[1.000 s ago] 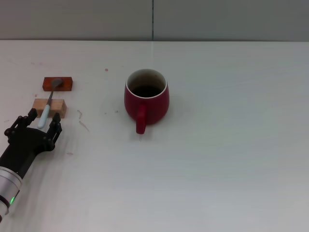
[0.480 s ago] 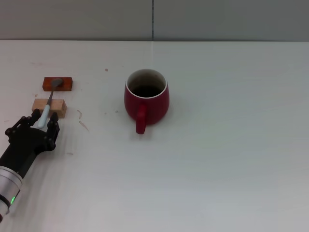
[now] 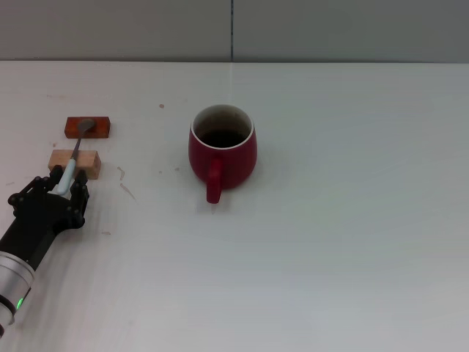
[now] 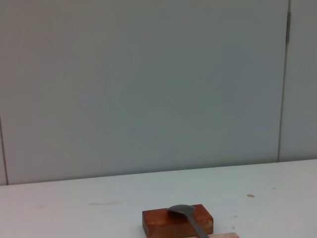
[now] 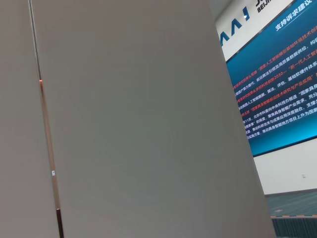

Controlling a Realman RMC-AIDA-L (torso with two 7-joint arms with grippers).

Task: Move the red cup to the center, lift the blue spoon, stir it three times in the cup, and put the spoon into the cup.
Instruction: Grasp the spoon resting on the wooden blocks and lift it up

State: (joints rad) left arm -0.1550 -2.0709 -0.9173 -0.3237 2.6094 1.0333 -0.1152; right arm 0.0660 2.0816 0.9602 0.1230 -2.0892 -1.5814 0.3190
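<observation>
The red cup stands upright near the middle of the white table, its loop handle pointing toward me. The blue spoon lies at the far left. Its grey bowl rests on a small red-orange block and its pale handle crosses a tan wooden block. My left gripper sits just in front of the tan block, its black fingers part open around the near end of the spoon's handle. The right gripper is out of view.
The red-orange block and the tan block stand close together at the table's left edge. A grey wall runs behind the table. The right wrist view shows only a wall panel and a blue screen.
The left gripper's fingers were spread wide on either side of the spoon's handle end. They have drawn closer together but do not grip it yet. The cup and blocks have not moved.
</observation>
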